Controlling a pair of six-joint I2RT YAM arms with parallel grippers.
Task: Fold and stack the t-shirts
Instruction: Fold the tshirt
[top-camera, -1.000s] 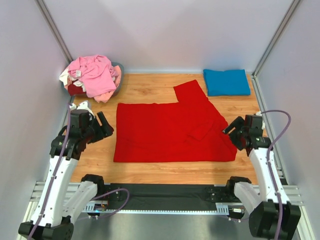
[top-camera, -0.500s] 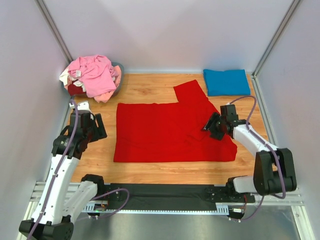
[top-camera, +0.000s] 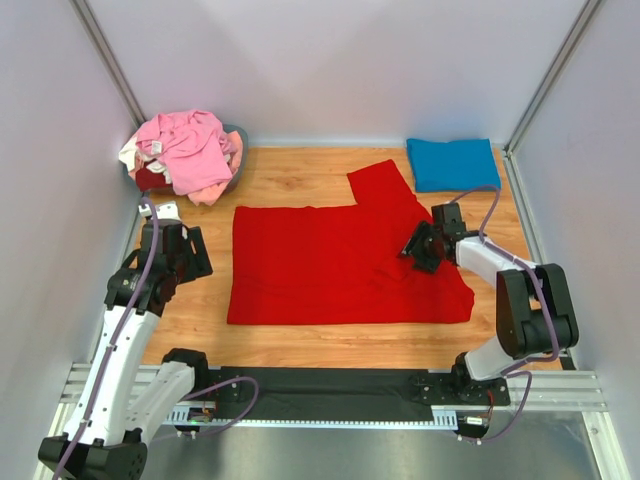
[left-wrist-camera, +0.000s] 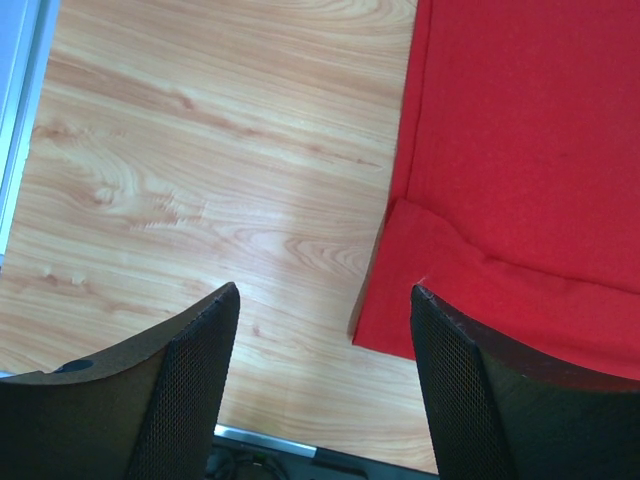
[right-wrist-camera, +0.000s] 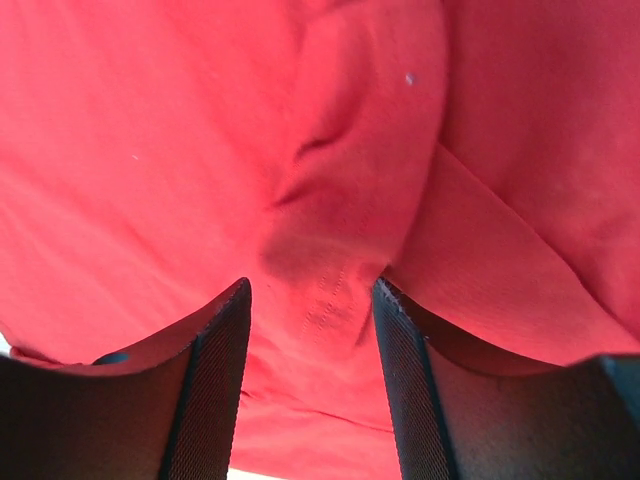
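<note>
The wooden table (top-camera: 300, 185) fills the floor of the cell, and most of its middle is taken by the red t-shirt (top-camera: 330, 265), spread flat with one sleeve angled toward the far right and a folded-over flap near its right edge. At the far left corner a crumpled pile of pink and cream shirts (top-camera: 185, 150) heaps over a grey container (top-camera: 239, 150). At the far right corner lies the blue t-shirt (top-camera: 453, 164), folded into a neat rectangle and almost touching the red one's sleeve. The right gripper (top-camera: 416, 247) sits low on the red shirt's right part; its wrist camera shows the fingers (right-wrist-camera: 215, 380) spread apart, straddling a raised wrinkle of red cloth (right-wrist-camera: 330, 200) without pinching it. The left gripper (top-camera: 195, 258) hovers over bare wood just beside the shirt's left edge, its fingers (left-wrist-camera: 195, 370) likewise wide apart and holding nothing, with the shirt's near left corner (left-wrist-camera: 400, 320) between them.
</note>
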